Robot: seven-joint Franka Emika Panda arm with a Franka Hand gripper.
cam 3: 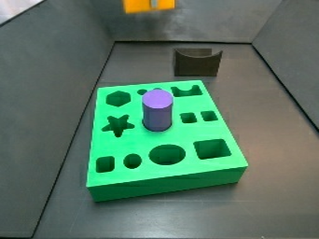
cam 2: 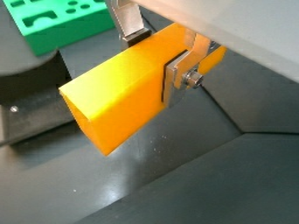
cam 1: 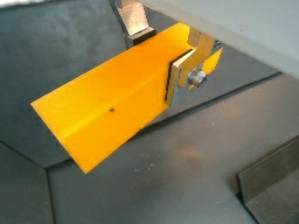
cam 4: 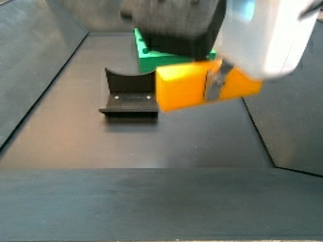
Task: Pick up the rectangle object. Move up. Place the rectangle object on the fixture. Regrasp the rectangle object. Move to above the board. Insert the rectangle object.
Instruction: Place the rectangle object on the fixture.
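Note:
My gripper (cam 1: pixel 163 51) is shut on the rectangle object (cam 1: pixel 111 109), a smooth orange-yellow block, and holds it clear of the floor. One silver finger (cam 2: pixel 177 74) presses a side face; the opposite finger sits behind the block. In a side view the block (cam 4: pixel 184 86) hangs beside and above the dark notched fixture (cam 4: pixel 128 95). In a side view only a bit of the block (cam 3: pixel 149 6) shows at the upper edge, high above the fixture (cam 3: pixel 196 62). The green board (cam 3: pixel 162 184) lies on the floor nearer the camera.
A purple cylinder (cam 3: pixel 157 109) stands upright in a hole of the board. Sloping grey walls enclose the dark floor on all sides. A corner of the board (cam 2: pixel 52 22) shows in a wrist view beyond the held block.

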